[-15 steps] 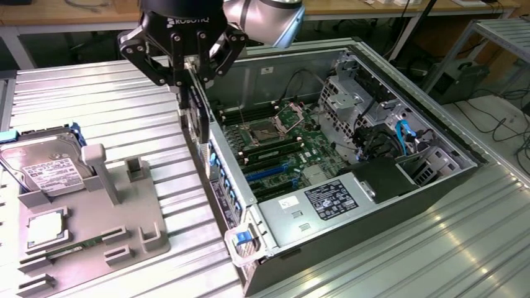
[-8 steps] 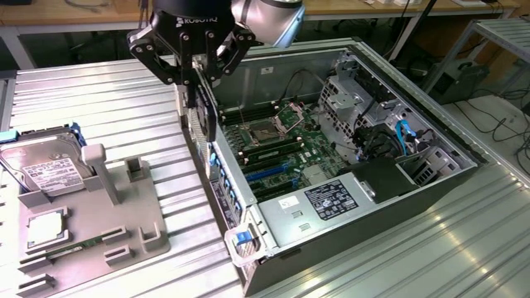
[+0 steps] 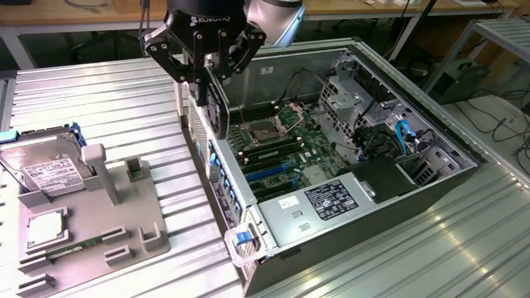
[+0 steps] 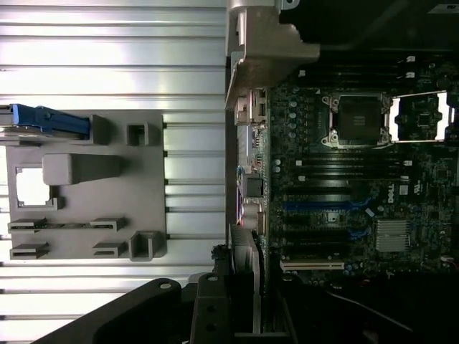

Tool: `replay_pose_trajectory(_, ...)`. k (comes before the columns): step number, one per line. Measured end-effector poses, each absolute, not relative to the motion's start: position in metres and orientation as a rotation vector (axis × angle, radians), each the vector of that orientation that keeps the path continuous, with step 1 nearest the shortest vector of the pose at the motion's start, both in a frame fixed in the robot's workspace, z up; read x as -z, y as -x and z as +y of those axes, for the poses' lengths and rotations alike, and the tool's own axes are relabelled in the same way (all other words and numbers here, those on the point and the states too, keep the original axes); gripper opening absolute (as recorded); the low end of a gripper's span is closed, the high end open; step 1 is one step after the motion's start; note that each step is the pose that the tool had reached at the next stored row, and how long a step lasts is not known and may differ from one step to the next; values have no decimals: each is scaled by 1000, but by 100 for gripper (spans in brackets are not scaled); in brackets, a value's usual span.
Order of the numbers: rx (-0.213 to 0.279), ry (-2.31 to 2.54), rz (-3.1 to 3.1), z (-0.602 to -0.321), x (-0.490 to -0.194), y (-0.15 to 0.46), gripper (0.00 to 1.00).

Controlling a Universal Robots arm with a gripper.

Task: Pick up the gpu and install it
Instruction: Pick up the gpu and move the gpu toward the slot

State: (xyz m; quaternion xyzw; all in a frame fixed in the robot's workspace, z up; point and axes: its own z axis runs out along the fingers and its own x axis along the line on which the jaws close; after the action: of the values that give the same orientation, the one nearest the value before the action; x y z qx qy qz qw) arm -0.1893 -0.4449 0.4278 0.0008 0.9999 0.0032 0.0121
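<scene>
My gripper (image 3: 208,79) hangs over the rear wall of the open computer case (image 3: 431,180), shut on the gpu (image 3: 218,108). The gpu is a thin dark card that points edge-down from the fingers, just above the case's back edge. In the wrist view the gpu (image 4: 247,279) appears edge-on with its silvery bracket strip, clamped in my gripper (image 4: 244,301), beside the motherboard (image 4: 344,179). The motherboard (image 3: 273,149) lies flat inside the case, and its blue expansion slots (image 4: 323,206) sit below and to the side of the card.
A grey fixture tray (image 3: 91,230) sits on the ribbed metal table at the exterior view's left. It carries a silver hard drive (image 3: 46,164), a square processor (image 3: 46,226) and a slim green memory stick (image 3: 71,247). Drive cages and cables (image 3: 389,124) crowd the case's far side.
</scene>
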Motion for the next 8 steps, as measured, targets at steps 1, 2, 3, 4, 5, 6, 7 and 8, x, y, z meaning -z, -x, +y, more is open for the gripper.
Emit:
replay_pose_trajectory(1,-10,-2,3117,-445,-428,187,28)
replay_pose_trajectory(2,-10,-2,3117,-445,-428,186,28)
replay_pose_trajectory(3,-10,-2,3117,-445,-428,184,28)
replay_pose_trajectory(4,-10,-2,3117,-445,-428,181,28)
replay_pose_trajectory(5,-10,-2,3117,-445,-428,179,28)
replay_pose_trajectory(6,-10,-2,3117,-445,-428,177,28)
replay_pose_trajectory(7,-10,-2,3117,-445,-428,175,28)
replay_pose_trajectory(8,-10,-2,3117,-445,-428,173,28)
